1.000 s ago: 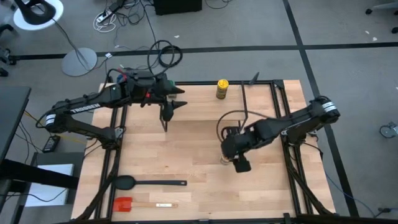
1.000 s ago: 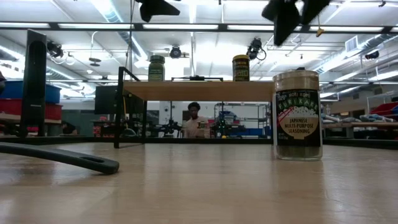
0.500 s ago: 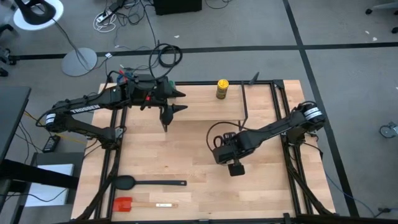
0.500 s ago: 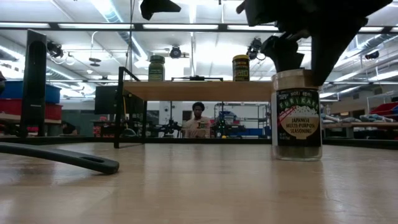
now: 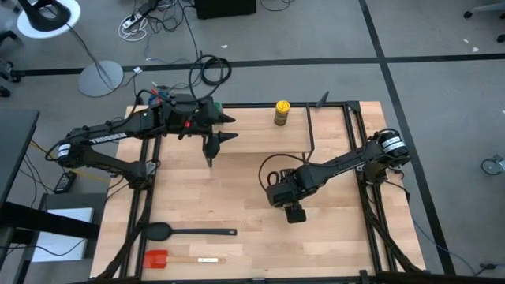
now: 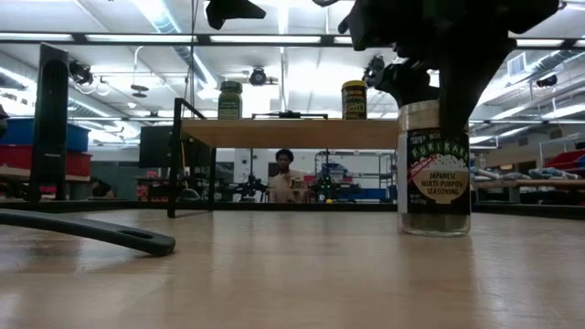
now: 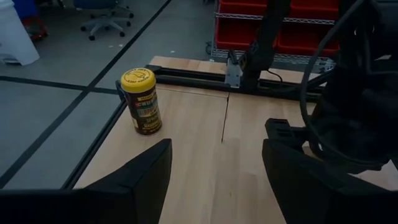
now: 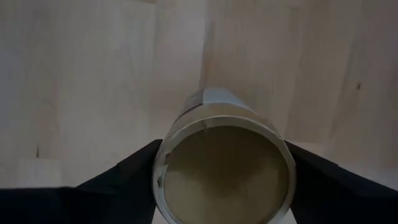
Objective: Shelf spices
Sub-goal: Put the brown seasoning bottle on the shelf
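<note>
- The tan-topped jar (image 6: pixel 435 167) is a glass cylinder with a printed label. It stands upright on the pale wooden bench (image 5: pixel 237 197), in front of the shelf (image 6: pixel 292 132).
- The right pincer (image 8: pixel 221 171) is over this jar, one dark finger on each side of its round top. I cannot tell if they squeeze it.
- The shelf is a light-wood board on thin black legs. It carries the green-lidded jar (image 6: pixel 230 100) and the yellow-lidded jar (image 6: pixel 354 99).
- The left pincer (image 5: pixel 221 126) hangs spread above the shelf.
</note>
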You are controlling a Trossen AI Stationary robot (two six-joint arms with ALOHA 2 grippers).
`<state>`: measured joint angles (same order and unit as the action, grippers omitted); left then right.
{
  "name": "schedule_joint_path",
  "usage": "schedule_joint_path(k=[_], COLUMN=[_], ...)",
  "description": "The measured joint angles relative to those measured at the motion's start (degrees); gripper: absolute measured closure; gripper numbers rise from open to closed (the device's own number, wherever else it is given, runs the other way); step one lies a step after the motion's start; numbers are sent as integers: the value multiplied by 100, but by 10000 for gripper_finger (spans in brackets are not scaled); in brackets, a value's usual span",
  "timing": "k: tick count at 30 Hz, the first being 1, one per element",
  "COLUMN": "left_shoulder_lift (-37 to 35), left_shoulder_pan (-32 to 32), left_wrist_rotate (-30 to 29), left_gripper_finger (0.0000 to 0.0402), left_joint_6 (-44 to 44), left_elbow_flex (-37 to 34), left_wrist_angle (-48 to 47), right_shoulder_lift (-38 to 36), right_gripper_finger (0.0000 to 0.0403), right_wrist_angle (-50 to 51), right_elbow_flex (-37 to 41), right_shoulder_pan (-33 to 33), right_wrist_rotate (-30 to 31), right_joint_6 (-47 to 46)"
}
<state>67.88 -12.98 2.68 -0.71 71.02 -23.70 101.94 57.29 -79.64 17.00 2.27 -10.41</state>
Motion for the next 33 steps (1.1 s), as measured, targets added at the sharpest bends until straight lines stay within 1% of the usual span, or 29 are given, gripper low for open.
schedule_joint_path(k=[5, 9, 12, 16, 19, 21, 23, 27, 33], left_shoulder_lift=[-4, -4, -4, -4, -4, -4, -4, -4, -4], left_shoulder_pan=[-1, -1, -1, -1, -1, -1, -1, -1, -1], left_wrist_rotate=[-8, -24, -24, -25, -26, -26, -26, -28, -94], left_gripper_finger=[147, 147, 147, 147, 147, 147, 147, 147, 147], left_joint_6=[-28, -41, -59, -87, -87, -54, -20, -90, -104], left_elbow_flex=[0, 0, 0, 0, 0, 0, 0, 0, 0], left_wrist_angle=[-2, -2, -3, -9, 5, 45, 120, 226, 367], right_shoulder_lift=[-36, -36, -36, -40, -45, -47, -49, -45, 113], right_gripper_finger=[128, 128, 128, 128, 128, 128, 128, 128, 128], right_wrist_angle=[274, 652, 1062, 1694, 1898, 1914, 1882, 1897, 1622], right_elbow_flex=[-168, -677, -1405, -2656, -3496, -3877, -4088, -4142, -4146], right_shoulder_pan=[-86, -146, -186, -235, -371, -586, -897, -1610, -2587], right_wrist_rotate=[-170, -196, -66, 276, 545, 607, 663, 655, 410], right_joint_6=[145, 424, 698, 1133, 1594, 1938, 2244, 2848, 3885])
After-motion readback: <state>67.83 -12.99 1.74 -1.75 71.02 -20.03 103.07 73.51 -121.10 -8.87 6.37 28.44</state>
